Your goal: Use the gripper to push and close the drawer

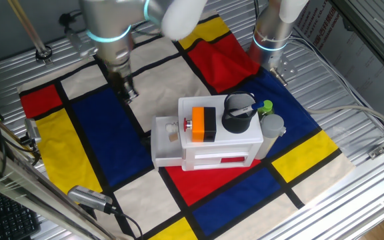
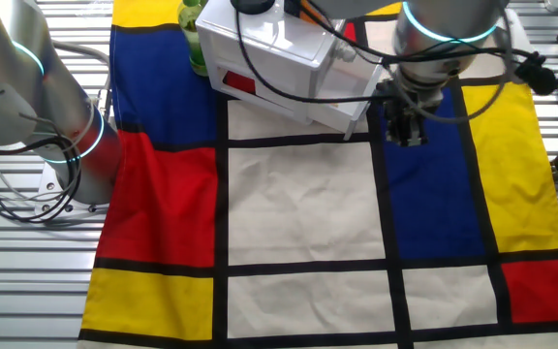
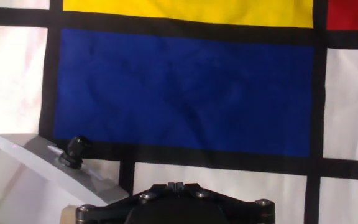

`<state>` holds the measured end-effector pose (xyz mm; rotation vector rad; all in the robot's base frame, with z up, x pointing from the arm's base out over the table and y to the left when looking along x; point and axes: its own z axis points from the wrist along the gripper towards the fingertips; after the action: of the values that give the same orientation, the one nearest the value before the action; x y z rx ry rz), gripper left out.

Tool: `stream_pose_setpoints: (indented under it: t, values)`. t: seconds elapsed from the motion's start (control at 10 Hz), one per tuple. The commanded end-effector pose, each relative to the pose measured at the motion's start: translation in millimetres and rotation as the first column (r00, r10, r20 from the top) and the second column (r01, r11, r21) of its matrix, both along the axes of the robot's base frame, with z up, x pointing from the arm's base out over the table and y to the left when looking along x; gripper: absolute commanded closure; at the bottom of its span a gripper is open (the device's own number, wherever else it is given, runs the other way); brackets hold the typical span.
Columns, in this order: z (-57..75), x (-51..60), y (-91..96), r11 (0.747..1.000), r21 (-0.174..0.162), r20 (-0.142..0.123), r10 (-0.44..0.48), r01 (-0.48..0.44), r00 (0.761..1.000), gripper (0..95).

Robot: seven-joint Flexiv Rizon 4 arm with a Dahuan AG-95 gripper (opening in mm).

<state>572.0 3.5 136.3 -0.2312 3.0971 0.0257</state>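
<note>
The small white cabinet stands mid-cloth. Its drawer is pulled out to the left, a white tray with a small item inside. In the other fixed view the drawer juts toward the gripper. In the hand view the drawer's end with a small black knob shows at the lower left. The black gripper hangs over the cloth, left of and beyond the drawer's end, apart from it. It also shows in the other fixed view. In the hand view the gripper is shut and empty.
An orange-and-black block and a black cup sit on the cabinet top. A green bottle and a grey bottle stand at its right. The second arm's column stands at the back right. The coloured cloth covers the table.
</note>
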Motion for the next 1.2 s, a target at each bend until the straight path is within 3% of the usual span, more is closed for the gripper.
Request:
stream_pose_setpoints:
  t: [0.1,0.7,0.8,1.2]
  values:
    - [-5.1,15.9,4.5,1.000,0.005,-0.007,-0.001,0.001,1.000,95.0]
    - [-39.9,23.7,24.8,1.000,0.003,0.004,-0.020,0.020,1.000,95.0]
    - [-48.0,30.7,29.4,1.000,0.003,0.006,-0.020,0.020,1.000,95.0]
    - [-50.1,38.7,42.1,1.000,0.004,0.003,-0.029,0.029,1.000,95.0]
